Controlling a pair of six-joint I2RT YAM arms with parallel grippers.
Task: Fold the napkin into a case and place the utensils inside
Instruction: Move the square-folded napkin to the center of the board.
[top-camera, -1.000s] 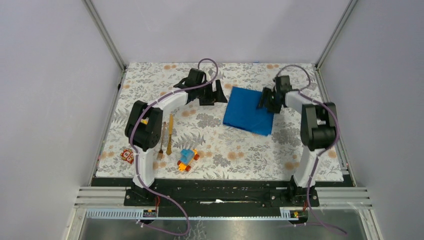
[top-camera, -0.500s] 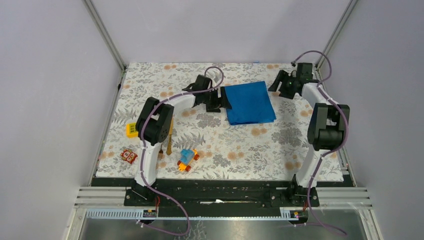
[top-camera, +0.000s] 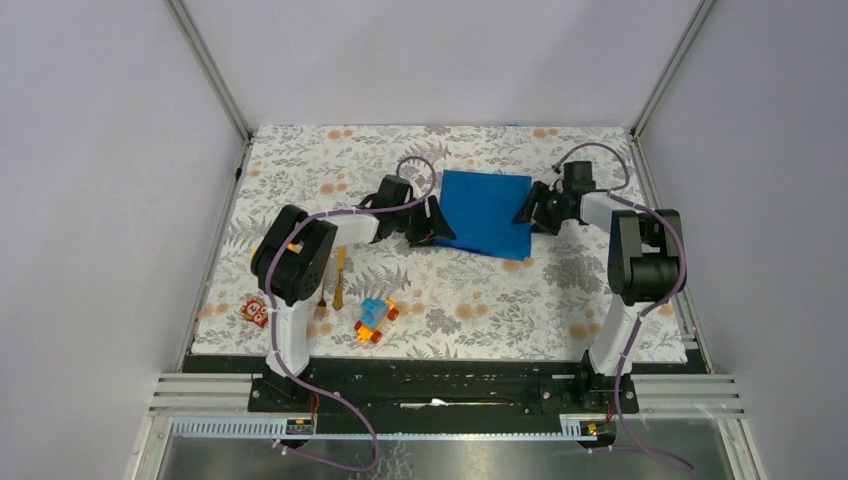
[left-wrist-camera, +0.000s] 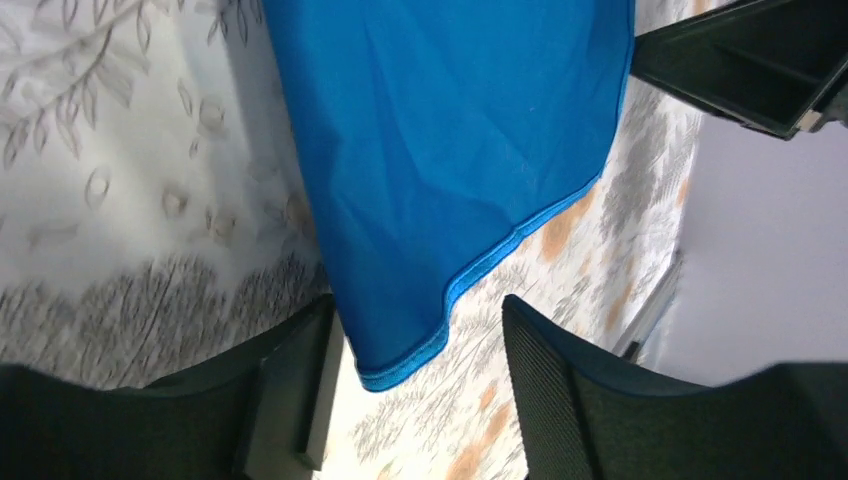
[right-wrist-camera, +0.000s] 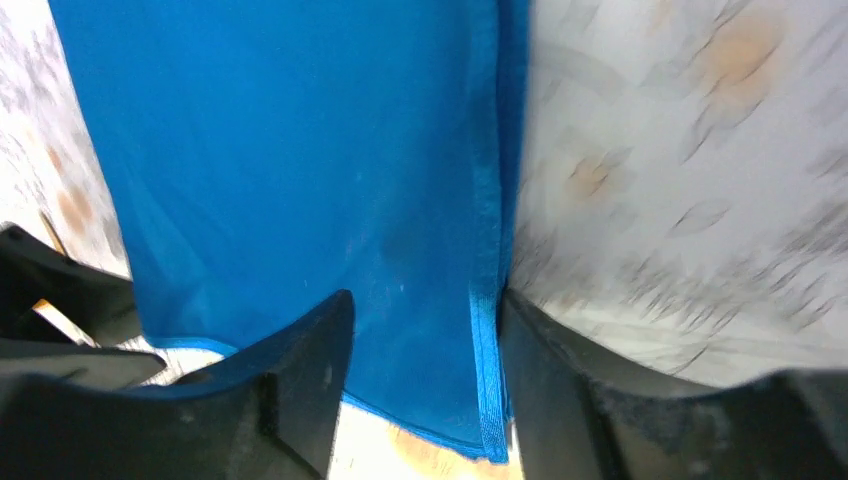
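A flower-printed surface (top-camera: 300, 170) fills the floor of a grey-walled booth. The left arm (top-camera: 345, 228) and the right arm (top-camera: 640, 250) reach in from the near edge, and their tips face each other across the far middle.

Between them lies the napkin (top-camera: 487, 212), a plain blue cloth spread flat on the far half of the surface, just right of centre.

The left jaws stand apart on either side of the napkin's near left corner; in the left wrist view the hemmed corner of the napkin (left-wrist-camera: 450, 150) sits in the gap between them. The right jaws are likewise parted over the cloth's right side, with the hem of the napkin (right-wrist-camera: 300, 150) running between them. Whether either pair presses the fabric is hard to tell from these angles.

A blue-and-orange toy car (top-camera: 375, 319) sits at near left. Beside the left arm's upright link lie the golden knife (top-camera: 340, 280) and the fork (top-camera: 323, 302), the fork partly hidden by the arm, both well apart from the napkin. A red patterned block (top-camera: 256, 312) rests near the left edge.
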